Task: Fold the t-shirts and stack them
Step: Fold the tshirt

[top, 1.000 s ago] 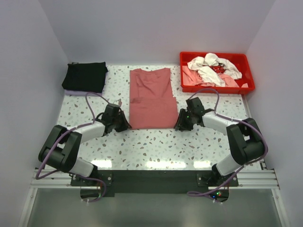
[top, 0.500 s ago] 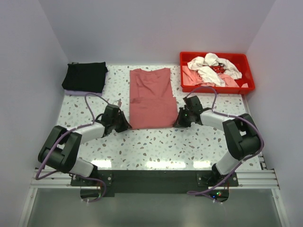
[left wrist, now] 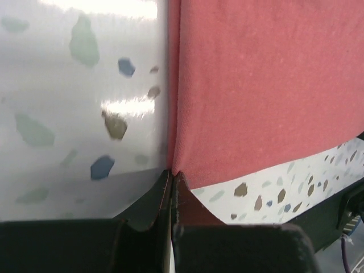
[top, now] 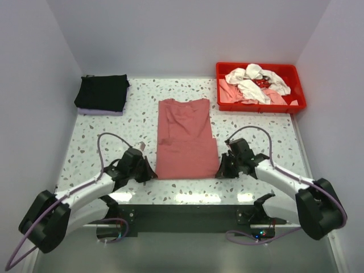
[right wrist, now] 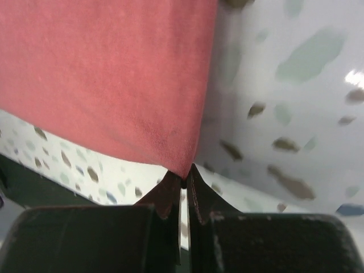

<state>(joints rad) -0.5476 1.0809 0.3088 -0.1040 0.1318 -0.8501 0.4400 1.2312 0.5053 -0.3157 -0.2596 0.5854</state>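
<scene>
Top view: red shirt [top: 185,136] lies flat mid-table, folded to a long narrow rectangle, collar end far, hem end near the arms. L gripper [top: 151,174] is at the hem's left corner, R gripper [top: 219,172] at the right corner, both low on the table [top: 256,133]. Black shirt [top: 102,92] sits folded at the far left corner, w/ a pale layer showing under its near edge. Tray [top: 300,91] at far right holds a loose heap of white/pink shirts [top: 253,85].

L wrist view: jaws pressed together, pinching the red shirt's [left wrist: 261,85] corner point; cloth spreads away from the tips, flat on the speckled top.

R wrist view: same on this side, jaws closed tight on the other hem corner of the shirt [right wrist: 108,74], a sliver of cloth between the tips. Cloth edge runs straight up from the pinch, touching the table.
</scene>
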